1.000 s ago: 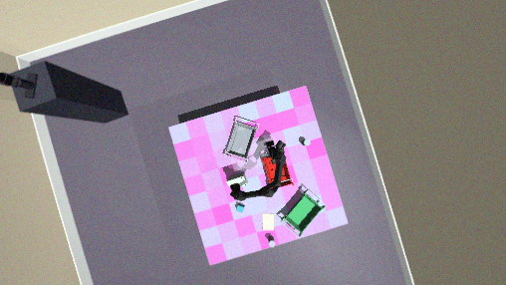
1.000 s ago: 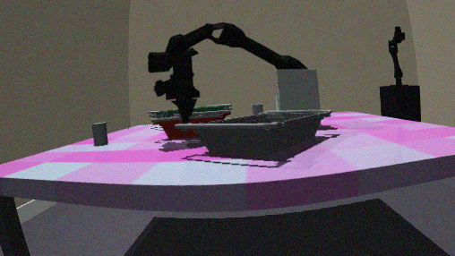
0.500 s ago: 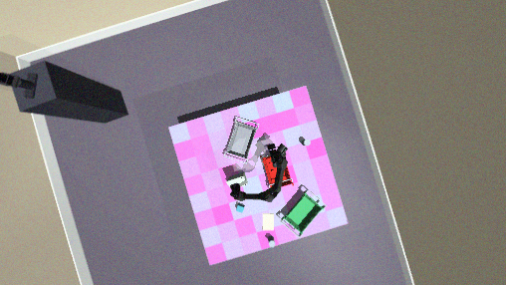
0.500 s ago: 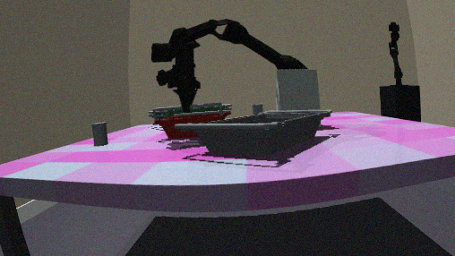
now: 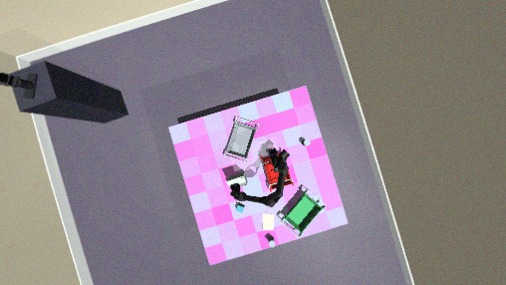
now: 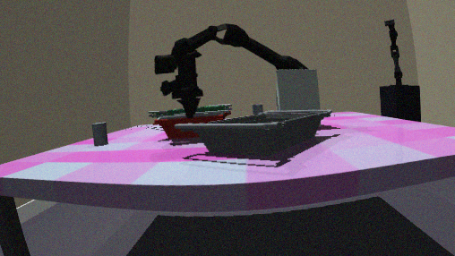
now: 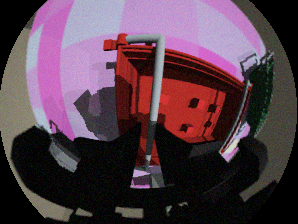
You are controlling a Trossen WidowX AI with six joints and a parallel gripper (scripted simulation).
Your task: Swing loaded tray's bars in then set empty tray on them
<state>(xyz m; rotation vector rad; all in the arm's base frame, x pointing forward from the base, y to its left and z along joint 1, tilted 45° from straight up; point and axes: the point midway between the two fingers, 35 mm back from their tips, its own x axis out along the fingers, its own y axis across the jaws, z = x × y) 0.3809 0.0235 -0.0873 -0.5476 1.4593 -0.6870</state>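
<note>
My gripper (image 5: 275,156) (image 6: 191,115) (image 7: 147,124), slightly spread, pinching nothing, at a bar (image 7: 158,75) of the red tray (image 5: 277,175) (image 6: 179,130) (image 7: 175,120), inside all bench (image 5: 326,171) (image 6: 210,174) (image 7: 100,25) edges.

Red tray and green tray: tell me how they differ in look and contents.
The red tray holds small red blocks; the green tray shows none inside.
The red tray is red all over its body, whereas the green tray has a green floor.
The tool is at the red tray, away from the green tray.
Both stand upright.
</note>
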